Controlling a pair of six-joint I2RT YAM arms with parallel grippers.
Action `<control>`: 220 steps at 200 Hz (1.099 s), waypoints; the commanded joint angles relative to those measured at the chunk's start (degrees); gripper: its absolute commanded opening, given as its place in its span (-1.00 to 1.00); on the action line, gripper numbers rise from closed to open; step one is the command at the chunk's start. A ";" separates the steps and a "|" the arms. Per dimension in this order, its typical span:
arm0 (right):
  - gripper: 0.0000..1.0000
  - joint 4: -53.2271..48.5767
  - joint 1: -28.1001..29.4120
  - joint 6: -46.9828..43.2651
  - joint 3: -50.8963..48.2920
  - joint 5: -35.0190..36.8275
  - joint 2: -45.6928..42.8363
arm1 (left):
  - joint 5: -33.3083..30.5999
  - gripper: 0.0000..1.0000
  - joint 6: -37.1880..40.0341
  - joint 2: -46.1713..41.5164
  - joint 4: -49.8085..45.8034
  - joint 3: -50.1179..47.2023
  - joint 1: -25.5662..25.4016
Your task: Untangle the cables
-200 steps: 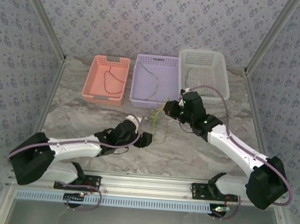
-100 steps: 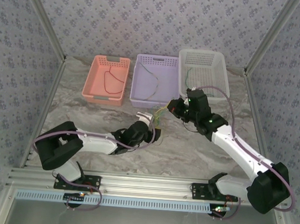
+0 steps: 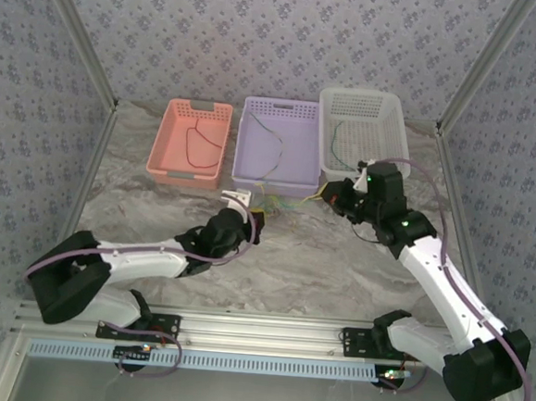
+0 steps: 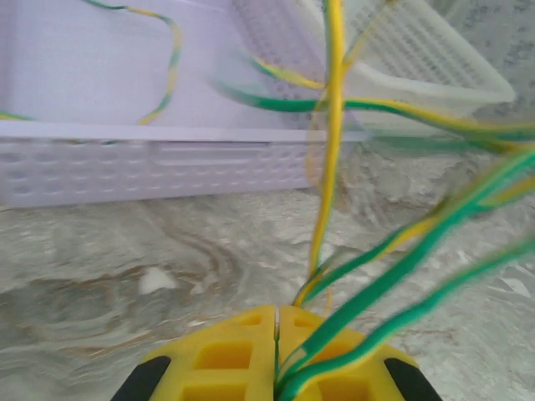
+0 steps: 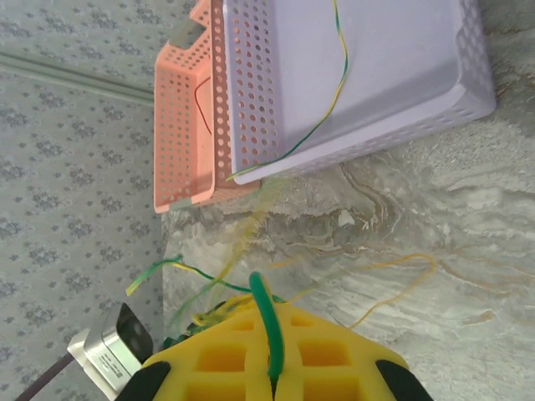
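Left end effector [image 4: 276, 327] is pinched fully together, its yellow pads meeting with several strands of the thin green, yellow and green-and-yellow striped cables [image 4: 393, 271] trapped in the seam. A second ago it lay lower on the grey marbled worktop [image 3: 156, 201] with its jaws apart, short of the tangle. Since then it has swung up toward the lilac plastic basket [image 3: 294, 161] and clamped on. The right end effector [image 5: 272, 338] is likewise closed tight, with a single green strand running up out of its pads. Over the same second it has drawn off to its own side, toward the white mesh basket [image 3: 385, 126].

As a result, the tangle is no longer a loose clump. It hangs stretched between the two end effectors, just in front of the lilac basket's near wall. Strands fan out from the left grip and blur in the left wrist view, so they are probably moving or quivering under tension. With both ends anchored, I judge the arms are set to pull apart and tease one strand from the rest. I cannot count how many strands the left grip caught. If it holds most of the bundle, pulling may tighten the knot rather than free it.

One wire each already lies in the coral plastic basket [image 3: 171, 128], the lilac one and the white one, so the sorting seems partly done.
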 commanded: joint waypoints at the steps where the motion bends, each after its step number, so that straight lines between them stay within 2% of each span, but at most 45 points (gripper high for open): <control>1: -1.00 -2.95 -6.37 -3.55 3.21 -0.16 -4.11 | -4.34 -1.00 -4.10 -3.31 -12.94 -3.34 6.50; 29: -1.00 -3.55 -11.59 -3.90 4.16 -2.97 -5.82 | -2.51 -1.00 -4.88 -7.07 -19.15 -3.38 10.41; 64: -1.00 -6.01 -15.34 -6.34 7.99 -4.36 -5.72 | -1.08 -1.00 -5.47 -10.06 -22.48 -3.60 11.93; 92: -1.00 -5.15 -18.41 -6.39 9.74 -5.78 -6.78 | 0.73 -1.00 -6.91 -6.66 -27.72 -0.99 13.46; 137: -1.00 -3.60 -24.02 -4.28 13.00 -8.15 -8.05 | 2.35 -1.00 -8.07 -0.91 -28.22 -0.11 14.04; 179: -1.00 -2.34 -24.24 -6.51 14.21 -12.53 -5.73 | 7.00 -1.00 -7.16 0.37 -28.24 2.81 13.99; 191: -1.00 -0.71 -24.10 -7.75 13.32 -14.59 -5.59 | 8.08 -0.77 -7.23 -0.14 -29.75 4.24 13.99; 203: -1.00 -0.60 -23.62 -10.25 12.67 -15.51 -5.63 | 8.80 -0.43 -7.50 -1.65 -31.23 5.38 14.05; 220: -1.00 -2.95 -21.66 -15.85 12.38 -13.29 -5.83 | 8.95 0.03 -7.79 -5.38 -33.98 6.85 13.89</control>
